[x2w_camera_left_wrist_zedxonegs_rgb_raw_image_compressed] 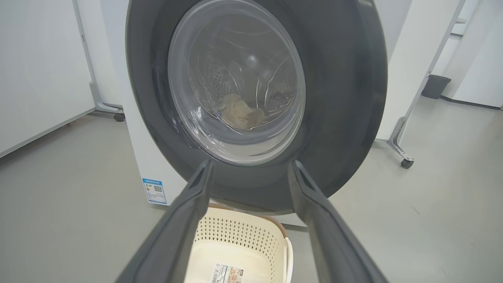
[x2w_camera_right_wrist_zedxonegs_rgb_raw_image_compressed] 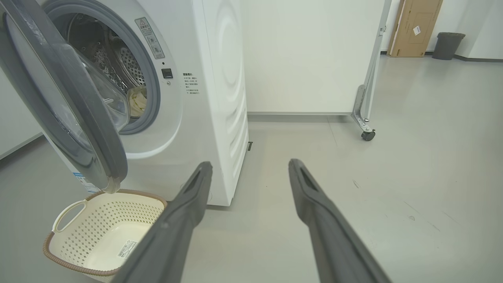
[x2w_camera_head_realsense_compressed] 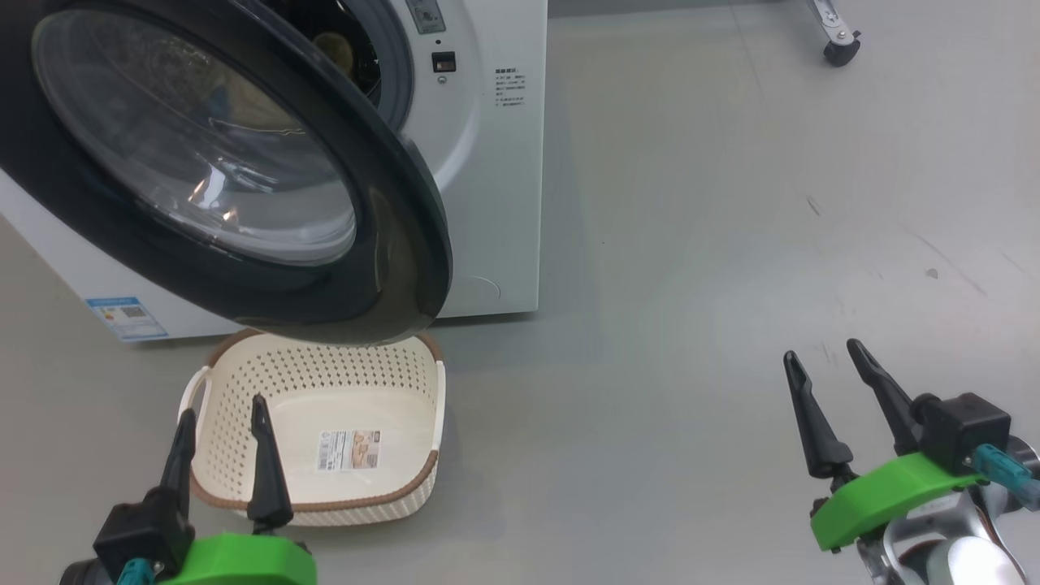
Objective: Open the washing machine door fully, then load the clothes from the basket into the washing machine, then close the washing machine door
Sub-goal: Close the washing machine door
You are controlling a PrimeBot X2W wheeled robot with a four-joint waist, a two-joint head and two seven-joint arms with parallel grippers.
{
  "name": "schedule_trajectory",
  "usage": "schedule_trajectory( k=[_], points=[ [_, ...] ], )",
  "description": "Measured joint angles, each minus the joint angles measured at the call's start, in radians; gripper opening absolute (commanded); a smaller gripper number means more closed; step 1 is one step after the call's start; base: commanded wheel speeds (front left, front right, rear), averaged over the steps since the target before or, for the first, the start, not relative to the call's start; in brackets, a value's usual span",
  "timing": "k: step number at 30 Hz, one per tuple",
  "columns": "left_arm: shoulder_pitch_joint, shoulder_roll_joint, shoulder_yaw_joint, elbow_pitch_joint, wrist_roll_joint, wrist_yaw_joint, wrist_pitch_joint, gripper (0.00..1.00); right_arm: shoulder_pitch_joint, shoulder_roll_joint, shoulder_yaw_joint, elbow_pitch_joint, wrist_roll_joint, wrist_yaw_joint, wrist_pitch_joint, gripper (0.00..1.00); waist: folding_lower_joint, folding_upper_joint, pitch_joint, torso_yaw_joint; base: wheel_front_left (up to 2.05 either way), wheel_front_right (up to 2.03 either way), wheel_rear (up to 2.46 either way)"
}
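1. Head view.
   - The washing machine (x2w_camera_head_realsense_compressed: 496,203) stands upper left on the grey floor (x2w_camera_head_realsense_compressed: 691,325).
   - Its door (x2w_camera_head_realsense_compressed: 390,244) is swung partly out, neither shut nor folded fully back. In this view its lower rim overlaps the far edge of the basket (x2w_camera_head_realsense_compressed: 325,508).
   - The basket sits on the floor just in front of the machine, its bare bottom showing a label (x2w_camera_head_realsense_compressed: 349,449).
   - Clothes (x2w_camera_head_realsense_compressed: 335,50): a pale yellow patch is visible inside the drum, past the door's edge.
   - Left gripper (x2w_camera_head_realsense_compressed: 223,406): lower left, at the basket's near side. Jaws released, spread wide, holding nothing.
   - Right gripper (x2w_camera_head_realsense_compressed: 821,349): lower right over bare floor, well apart from the basket. Jaws likewise spread and empty.

2. Left wrist view.
   - The camera faces the door's outer side.
   - Through the glass the cream bundle lies low in the dimpled drum.
   - The basket's perforated wall shows below the door, between the wide-apart jaws.
   - A blue-white sticker (x2w_camera_left_wrist_zedxonegs_rgb_raw_image_compressed: 154,190) sits on the machine's lower corner.

3. Right wrist view.
   - The door is seen nearly edge-on, standing out from the front panel.
   - The clothes are visible in the drum behind the grey gasket.
   - The basket is on the floor under the door's lower edge.
   - The jaws are wide apart with nothing between them.
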Motion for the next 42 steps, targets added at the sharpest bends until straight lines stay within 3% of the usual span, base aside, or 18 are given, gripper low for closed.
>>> schedule_trajectory(
  k=[33, 34, 36, 37, 42],
  points=[
    [0.013, 0.012, -0.017, -0.014, -0.009, 0.012, 0.006, 1.0, 0.008, 0.0, 0.005, -0.007, 0.0, 0.0, 0.007, 1.0, 0.0, 0.0, 0.002, 0.007, 0.0, 0.0, 0.0],
    [0.013, 0.013, -0.018, -0.014, -0.009, 0.012, 0.006, 1.0, 0.008, 0.0, 0.005, -0.007, 0.0, 0.0, 0.007, 0.87, 0.0001, 0.0, 0.004, 0.008, 0.0, 0.0, 0.0],
    [0.011, 0.013, -0.021, -0.014, -0.009, 0.012, 0.006, 1.0, 0.008, 0.0, 0.004, -0.007, 0.001, 0.0, 0.007, 0.33, 0.0001, 0.0, 0.006, 0.011, 0.0, 0.0, 0.0],
    [0.01, 0.013, -0.023, -0.014, -0.009, 0.012, 0.006, 1.0, 0.008, 0.0, 0.004, -0.007, 0.002, 0.0, 0.007, 0.0, 0.0001, 0.0, 0.007, 0.013, 0.0, 0.0, 0.0],
    [0.003, 0.016, -0.03, -0.012, -0.009, 0.011, 0.006, 1.0, 0.003, 0.0, 0.006, -0.001, 0.002, 0.0, 0.007, 0.0, 0.0001, 0.0, 0.015, 0.031, 0.0, 0.0, 0.0]
  ],
)
